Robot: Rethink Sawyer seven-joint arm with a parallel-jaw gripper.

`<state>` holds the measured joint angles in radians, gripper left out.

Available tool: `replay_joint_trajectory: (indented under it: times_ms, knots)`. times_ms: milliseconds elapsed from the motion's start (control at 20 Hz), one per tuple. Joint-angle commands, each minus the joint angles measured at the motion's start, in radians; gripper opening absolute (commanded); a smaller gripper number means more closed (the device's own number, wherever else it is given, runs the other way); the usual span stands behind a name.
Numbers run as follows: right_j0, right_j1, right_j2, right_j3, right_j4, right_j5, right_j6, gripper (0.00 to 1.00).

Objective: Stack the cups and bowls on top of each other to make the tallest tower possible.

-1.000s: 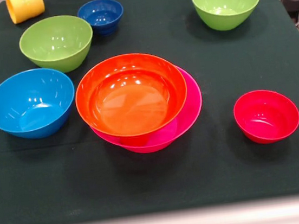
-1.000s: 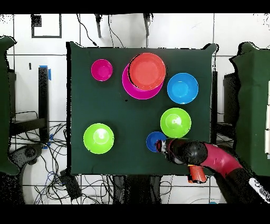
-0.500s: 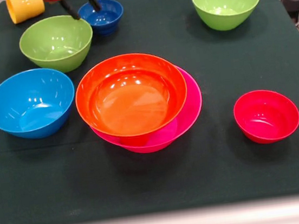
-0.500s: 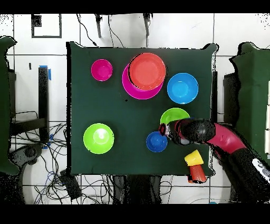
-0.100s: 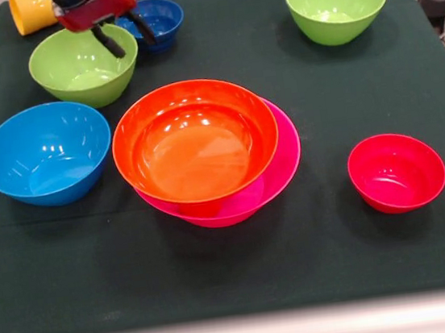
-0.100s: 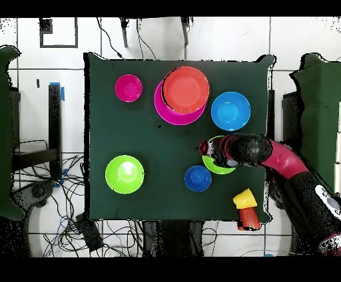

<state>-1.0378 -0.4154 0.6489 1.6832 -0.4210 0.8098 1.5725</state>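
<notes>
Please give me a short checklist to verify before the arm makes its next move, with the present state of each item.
1. Claw open, fingers spread: ok.
2. Claw empty, nothing held: ok.
3. Claw over the rim of the near green bowl, beside the dark blue bowl: ok. Which one it aims at: cannot tell.
4. Orange bowl nested in the pink bowl as base, sitting off-centre: ok.
5. Light blue bowl, red bowl and far green bowl upright, standing apart: ok.
6. Yellow cup on its side at the table's edge: not ok.
</notes>
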Motion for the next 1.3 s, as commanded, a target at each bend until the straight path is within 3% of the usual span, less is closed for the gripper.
replay_joint_trajectory:
  times_ms: [50,100,400,650,800,1100,1300]
  knots:
    - [0.094,0.057,0.022,-0.114,-0.116,-0.062,-0.149,1.0]
    - [0.1,0.055,0.017,-0.111,-0.127,-0.076,-0.133,0.0]
    - [0.167,0.024,-0.04,-0.121,-0.209,-0.14,-0.056,0.0]
    - [0.194,0.007,-0.062,-0.119,-0.235,-0.151,-0.026,0.0]
    - [0.212,-0.003,-0.068,-0.12,-0.216,-0.126,-0.005,0.0]
    - [0.315,-0.227,-0.093,-0.071,-0.158,0.061,0.041,0.0]
    - [0.384,-0.284,-0.13,-0.076,-0.143,0.121,0.089,0.0]
